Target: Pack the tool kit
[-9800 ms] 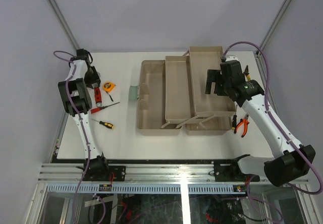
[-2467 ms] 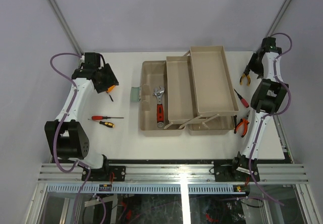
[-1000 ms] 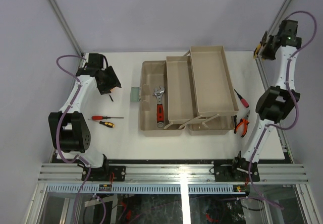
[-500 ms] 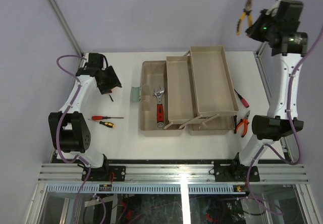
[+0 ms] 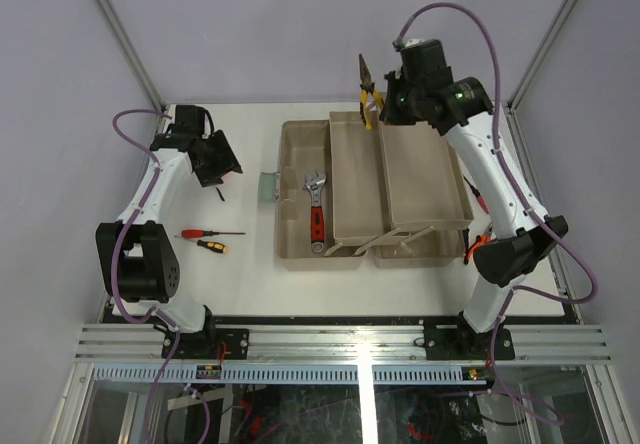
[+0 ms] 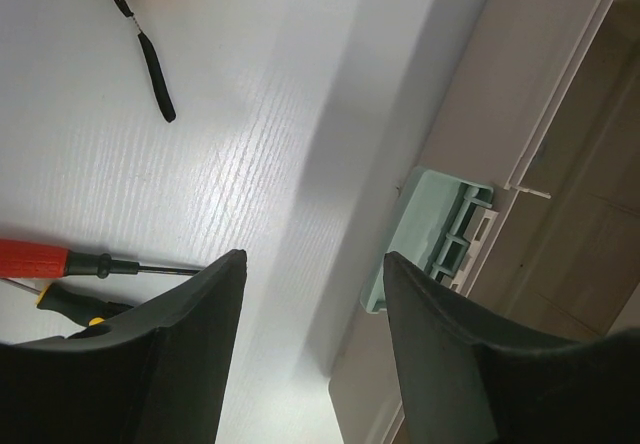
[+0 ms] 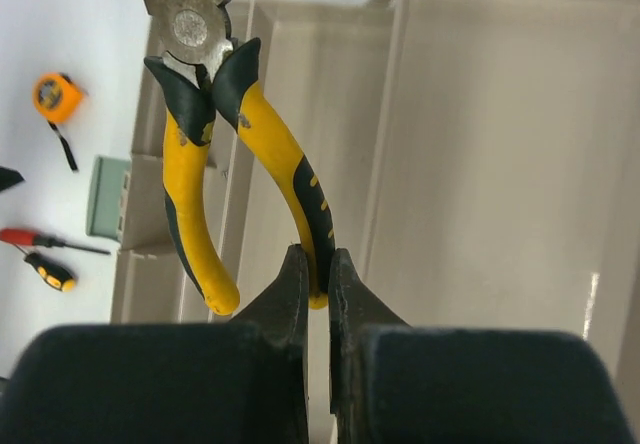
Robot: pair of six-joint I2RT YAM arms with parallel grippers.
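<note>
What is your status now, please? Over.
Right tool shut on yellow pliers, above the trays. Left tool open, empty, over the table. Wrench lies in the toolbox. Nothing blocks the trays.

Both fold-out trays [image 5: 355, 179] lie open from above. A wrench [image 5: 316, 207] occupies the base compartment [image 5: 296, 159]; yellow pliers [image 5: 368, 99] hang over the trays' far edge.

Three views, one overhead
Overhead faced down on the whole surface [image 5: 250, 284]; both closer wrist cameras caught the toolbox [image 6: 540, 124].
</note>
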